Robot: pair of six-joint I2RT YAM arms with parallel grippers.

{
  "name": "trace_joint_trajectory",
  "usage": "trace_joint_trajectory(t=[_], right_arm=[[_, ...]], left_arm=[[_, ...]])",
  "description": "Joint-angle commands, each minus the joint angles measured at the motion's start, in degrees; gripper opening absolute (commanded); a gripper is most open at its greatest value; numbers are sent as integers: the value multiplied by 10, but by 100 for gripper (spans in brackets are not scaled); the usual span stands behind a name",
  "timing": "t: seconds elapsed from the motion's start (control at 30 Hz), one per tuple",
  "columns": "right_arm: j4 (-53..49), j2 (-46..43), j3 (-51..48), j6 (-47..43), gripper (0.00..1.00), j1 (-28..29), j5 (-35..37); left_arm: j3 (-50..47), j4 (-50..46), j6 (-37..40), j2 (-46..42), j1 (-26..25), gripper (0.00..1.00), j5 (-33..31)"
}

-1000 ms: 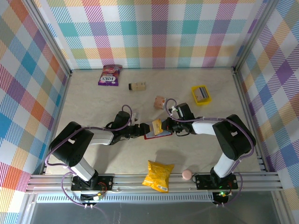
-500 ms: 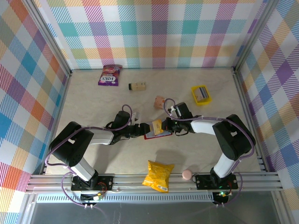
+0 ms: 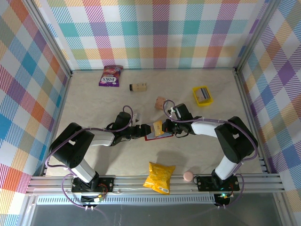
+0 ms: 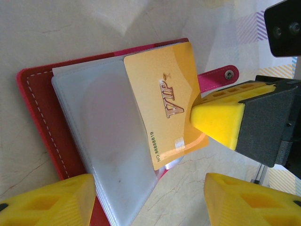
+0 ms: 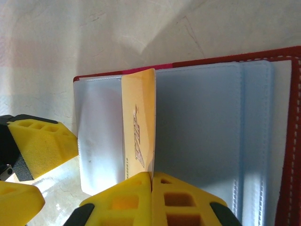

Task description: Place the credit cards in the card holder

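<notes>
Pale, marbled bench [image 3: 94, 103], fenced on three sides by walls [image 3: 155, 33] of pastel plaid, with a metal rail along the near edge. At the back, a purple snack bag [image 3: 110, 75] and a small tan pack [image 3: 138, 86], well apart from everything else. Near the front rail, a yellow crisp bag [image 3: 161, 177] with a pink ball [image 3: 188, 175] just beside.

Toward the back right, a yellow tray [image 3: 208, 100] with something grey [image 3: 202, 93] lying in it, too small to name.

In the middle of the bench, between the two arms, the red card holder [image 4: 40, 113], lying open and flat. Clear sleeves [image 4: 108, 141] fanned across the inside, snap tab [image 4: 216, 77] poking out on the right tool's side. Over those sleeves, a yellow card [image 4: 160, 103] stamped VIP, tilted, one end pinched in the right tool [image 5: 151, 181] – fingers pressed tight together on it. Entry into a pocket: impossible to tell.

Left tool [image 4: 150, 202] about half wide, gripping nothing – one finger at the holder's edge, the other over bare bench.
</notes>
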Motion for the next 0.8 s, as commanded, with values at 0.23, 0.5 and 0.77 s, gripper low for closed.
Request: trace_joint_trajectory(t=[0.23,0.5,0.77], right_arm=[[-67,6,6,-30,0,9,34],[-76,13,14,-39,0,21,39],[-78,36,24,-23,0,27,29]], left_arm=[[11,-2,4,-4,-1,61,6],[12,-3,3,-1,-1,61,7],[12,-2,2,-1,-1,61,8]])
